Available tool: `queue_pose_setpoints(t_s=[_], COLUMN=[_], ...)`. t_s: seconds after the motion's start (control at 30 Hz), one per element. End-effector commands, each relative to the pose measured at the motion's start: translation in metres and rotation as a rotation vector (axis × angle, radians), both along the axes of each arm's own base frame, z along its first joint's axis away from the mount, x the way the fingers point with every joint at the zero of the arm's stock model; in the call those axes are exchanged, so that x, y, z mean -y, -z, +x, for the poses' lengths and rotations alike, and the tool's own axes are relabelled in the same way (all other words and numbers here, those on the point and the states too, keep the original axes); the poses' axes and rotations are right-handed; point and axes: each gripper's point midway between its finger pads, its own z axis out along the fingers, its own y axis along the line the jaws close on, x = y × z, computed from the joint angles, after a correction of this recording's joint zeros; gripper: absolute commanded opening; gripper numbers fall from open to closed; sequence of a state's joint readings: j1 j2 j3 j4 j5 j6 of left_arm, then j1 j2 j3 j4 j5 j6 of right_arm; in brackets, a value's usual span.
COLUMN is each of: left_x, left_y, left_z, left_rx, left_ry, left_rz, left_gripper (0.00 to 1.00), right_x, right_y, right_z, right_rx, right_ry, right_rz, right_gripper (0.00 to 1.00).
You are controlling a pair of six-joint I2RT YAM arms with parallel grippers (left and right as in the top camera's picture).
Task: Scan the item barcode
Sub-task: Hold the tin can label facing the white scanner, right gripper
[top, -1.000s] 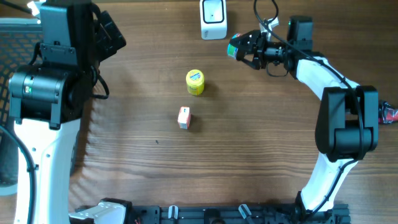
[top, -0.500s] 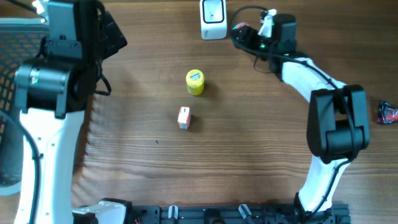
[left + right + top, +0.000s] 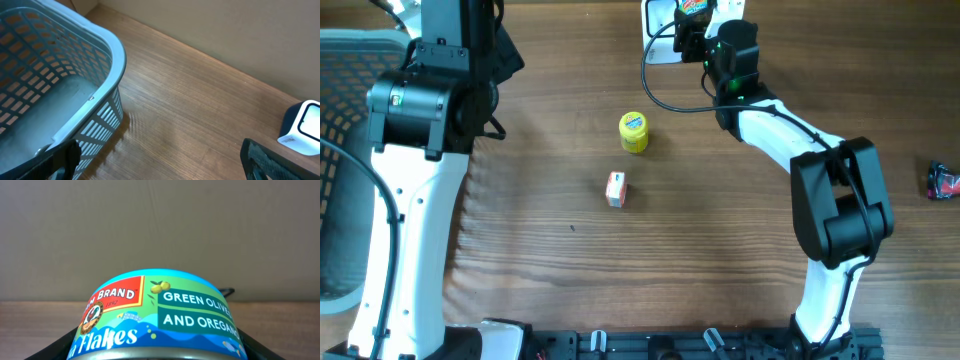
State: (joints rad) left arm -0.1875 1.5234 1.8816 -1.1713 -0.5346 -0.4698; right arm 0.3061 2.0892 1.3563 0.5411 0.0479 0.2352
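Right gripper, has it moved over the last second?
Yes. Carrying the can, the right gripper swung upward in the overhead view, from just below and slightly right of the white scanner to close beside it.

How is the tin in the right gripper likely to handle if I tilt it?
The tin looks rigid, so the right gripper probably won't dent it. Its smooth printed label and curved wall may let it slip or twist. As a sealed food tin, it is likely fairly heavy for its size.
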Motion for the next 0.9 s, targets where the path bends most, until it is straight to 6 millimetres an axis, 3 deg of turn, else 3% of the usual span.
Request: queue_pose_setpoints(t_s=[0.0, 0.27, 0.4, 0.6, 0.87], left_x=[-0.006, -0.006, -0.006, -0.009, -0.009], left_y=[-0.002, -0.002, -0.002, -0.003, -0.001], left_z=[-0.002, -0.002, -0.002, -0.003, -0.004], left_rx=[0.008, 0.008, 0.008, 0.008, 0.000], left_ry=[-0.028, -0.028, -0.028, -0.040, -0.040], left_rz=[0.011, 0.011, 0.011, 0.025, 0.026], left_gripper=[1.00, 1.00, 1.00, 1.00, 1.00], right_x=[0.000, -0.029, -0.047, -0.052, -0.059], right_y=[0.008, -0.008, 0.003, 0.014, 0.048], right_z=[0.008, 0.010, 0.026, 0.049, 0.057], right_rx=[0.038, 0.175, 0.166, 0.187, 0.178], right_ry=[0.013, 0.001, -0.015, 0.007, -0.004], right_rz=[-0.039, -0.134, -0.141, -0.167, -0.191], right_gripper=[0.59, 0.56, 0.56, 0.56, 0.56])
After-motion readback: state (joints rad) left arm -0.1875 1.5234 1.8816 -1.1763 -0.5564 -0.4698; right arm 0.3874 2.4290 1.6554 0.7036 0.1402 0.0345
